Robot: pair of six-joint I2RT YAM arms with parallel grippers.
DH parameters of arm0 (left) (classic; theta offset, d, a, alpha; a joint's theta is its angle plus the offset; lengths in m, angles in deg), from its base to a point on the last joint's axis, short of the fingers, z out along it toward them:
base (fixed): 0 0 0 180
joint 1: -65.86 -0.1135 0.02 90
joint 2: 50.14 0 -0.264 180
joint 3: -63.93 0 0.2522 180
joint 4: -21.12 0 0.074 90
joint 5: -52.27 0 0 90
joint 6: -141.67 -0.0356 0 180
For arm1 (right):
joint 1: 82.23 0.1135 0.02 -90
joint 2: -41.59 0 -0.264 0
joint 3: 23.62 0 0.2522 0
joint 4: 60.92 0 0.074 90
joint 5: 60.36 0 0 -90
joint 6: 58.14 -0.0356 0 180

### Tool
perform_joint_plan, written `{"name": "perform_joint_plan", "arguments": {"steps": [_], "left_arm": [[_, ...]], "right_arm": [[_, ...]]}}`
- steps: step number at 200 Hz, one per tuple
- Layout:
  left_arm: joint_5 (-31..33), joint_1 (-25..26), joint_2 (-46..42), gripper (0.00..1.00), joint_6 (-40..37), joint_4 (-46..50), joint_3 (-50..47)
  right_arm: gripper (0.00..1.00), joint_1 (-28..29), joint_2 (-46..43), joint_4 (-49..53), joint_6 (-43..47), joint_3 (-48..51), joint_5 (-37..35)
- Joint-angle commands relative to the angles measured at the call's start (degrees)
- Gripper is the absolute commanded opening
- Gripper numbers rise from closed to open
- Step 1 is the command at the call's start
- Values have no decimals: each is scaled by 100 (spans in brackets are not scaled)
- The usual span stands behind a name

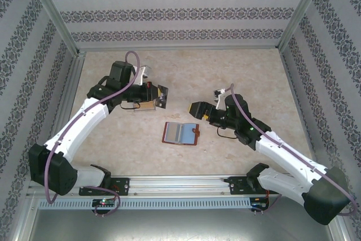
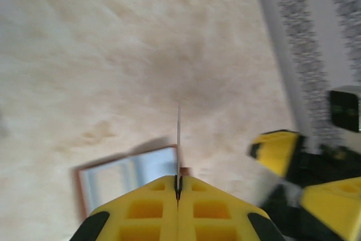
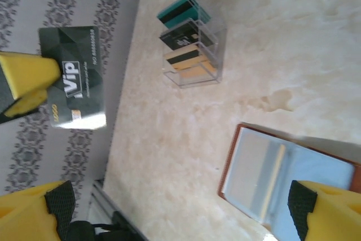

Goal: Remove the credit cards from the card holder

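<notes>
While the small brown leather card holder (image 1: 181, 134) lies open and flat on the beige marbled desk (image 1: 254, 77), nearest the arm bases and between the two arms, its blue-grey sleeves face up and its snap tab points right. A thin tan strip shows in one sleeve in the right wrist view; whether it is a card cannot be told.

Just beyond the card holder and to its right, the right claw (image 1: 198, 109) hangs released. Its yellow fingers are spread wide, hold nothing and are apart from the leather.

Farther back on the left, the left claw (image 1: 158, 94) is clenched on a black credit card with white "Vip" lettering (image 3: 73, 77), held clear of the desk. The left wrist view shows this card edge-on, pinched between the two closed yellow fingers (image 2: 141, 213).

Just beside that claw, a small clear plastic stand (image 3: 219, 49) sits on the desk, well apart from the card holder. It carries cards on edge in a row: a teal card (image 3: 180, 11), a black card with white marks (image 3: 183, 36) and a tan-yellow card (image 3: 189, 60).

Grey-patterned wall panels (image 1: 180, 15) close off the back of the desk.
</notes>
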Motion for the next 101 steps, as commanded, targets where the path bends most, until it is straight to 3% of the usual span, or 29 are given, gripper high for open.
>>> {"name": "perform_joint_plan", "arguments": {"steps": [1, 20, 55, 101], "left_arm": [[1622, 1, -41, 0, -1375, 976, 227], [1715, 50, -7, 0, -2227, 809, 211], [2532, 321, 47, 0, -4368, 609, 133], [3331, 332, 424, 0, -6097, 215, 134]], "right_arm": [[98, -54, -29, 665, 707, -418, -303], [98, -85, 60, 983, 1037, -669, -304], [98, -231, 206, 1253, 1487, -946, -191], [98, -534, 279, 1415, 1810, -1106, 93]]}}
